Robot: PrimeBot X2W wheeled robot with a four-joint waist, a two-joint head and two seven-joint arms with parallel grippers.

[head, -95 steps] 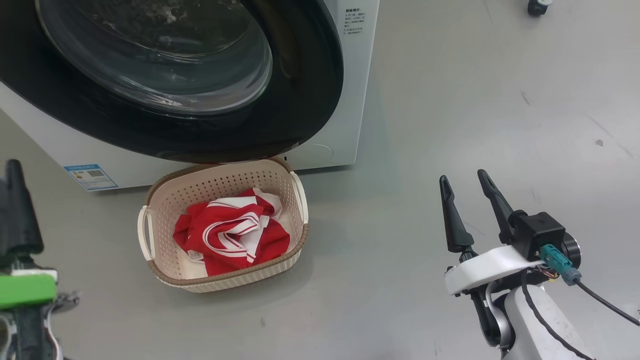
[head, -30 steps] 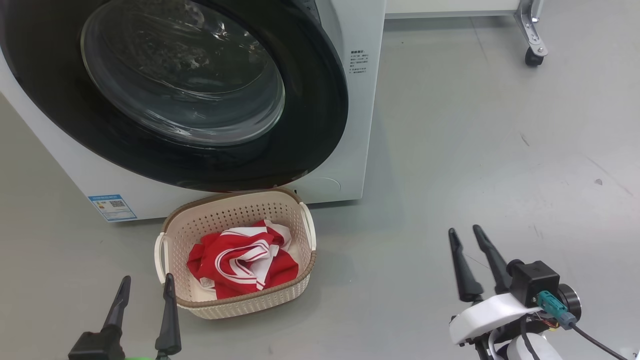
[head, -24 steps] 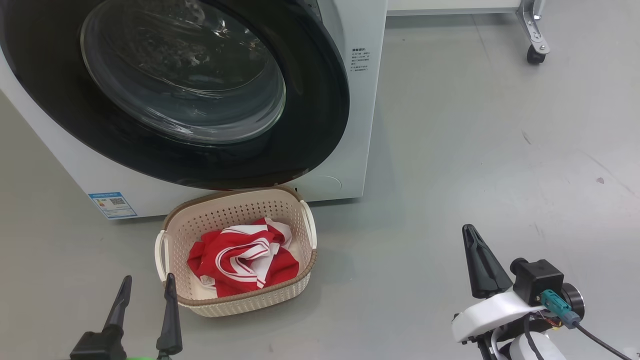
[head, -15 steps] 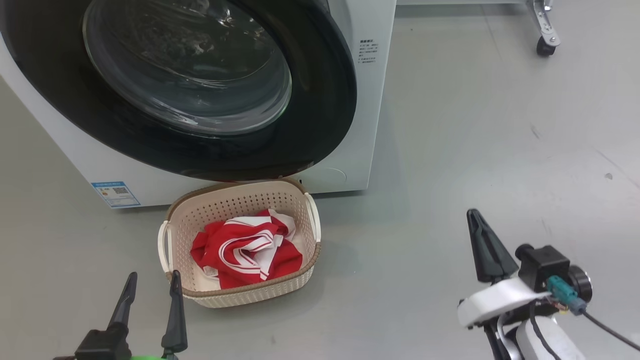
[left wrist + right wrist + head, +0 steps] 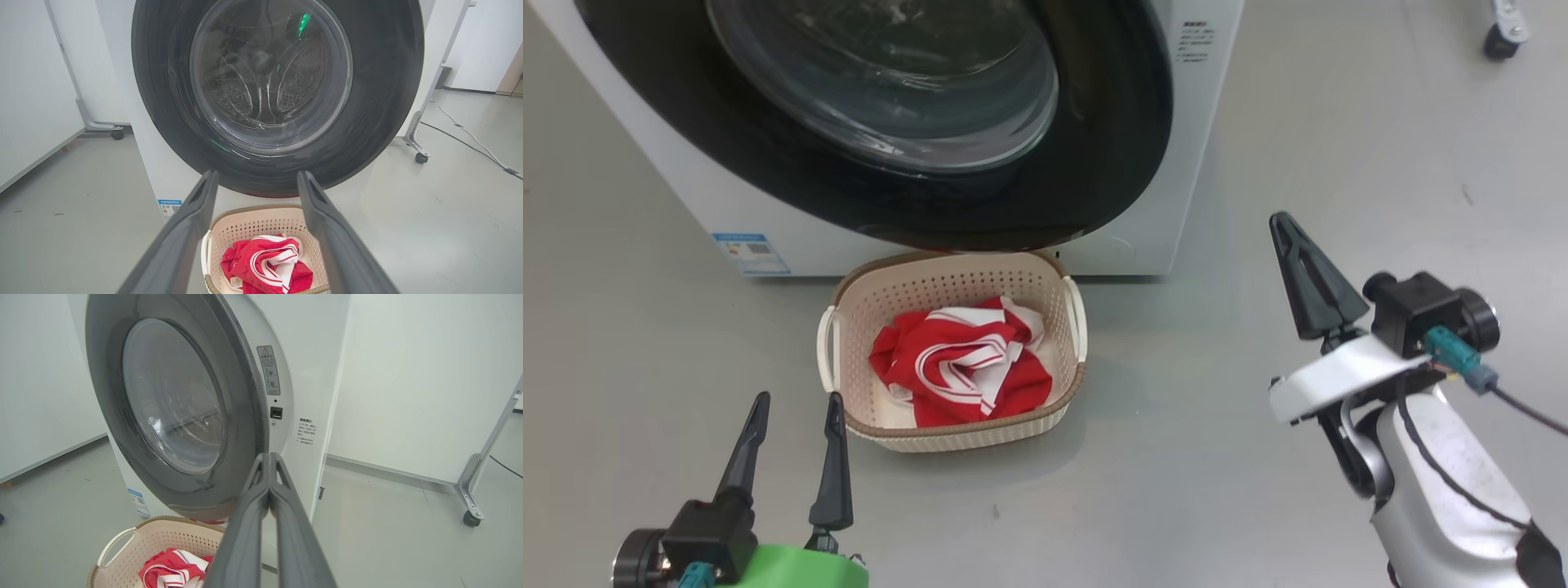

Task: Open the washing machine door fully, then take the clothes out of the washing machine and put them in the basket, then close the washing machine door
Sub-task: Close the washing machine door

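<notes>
At the lower left of the head view we find the left gripper [image 5: 798, 400], two long dark tapered fingers on a green wrist cover [image 5: 792, 570], spread wide with nothing between them, over smooth grey floor [image 5: 645, 367]. Just right of its tips sits the cream plastic basket [image 5: 947, 298], rectangular with rounded corners, perforated walls, a brown woven-look rim and white handles. In it lie the clothes [image 5: 964, 367], crumpled bright red fabric with white stripes, bunched in the middle. The basket stands just in front of the big white washing machine [image 5: 1196, 147], partly under the large round door [image 5: 907, 106], whose wide glossy black rim frames a bulging clear glass bowl. In the left wrist view we see the perforated steel drum [image 5: 233, 94] through that glass, and the basket lies between the fingers and the door. A small blue label [image 5: 752, 253] marks the machine's lower left corner. In the right wrist view the door's free edge stands slightly off the white front, a small dark latch slot [image 5: 276, 412] showing beside it. Further right, the right gripper [image 5: 1286, 229] hangs over open floor, well apart from the basket, its fingers pressed together to one point, empty. A black caster wheel [image 5: 1500, 39] sits at the far upper right.
</notes>
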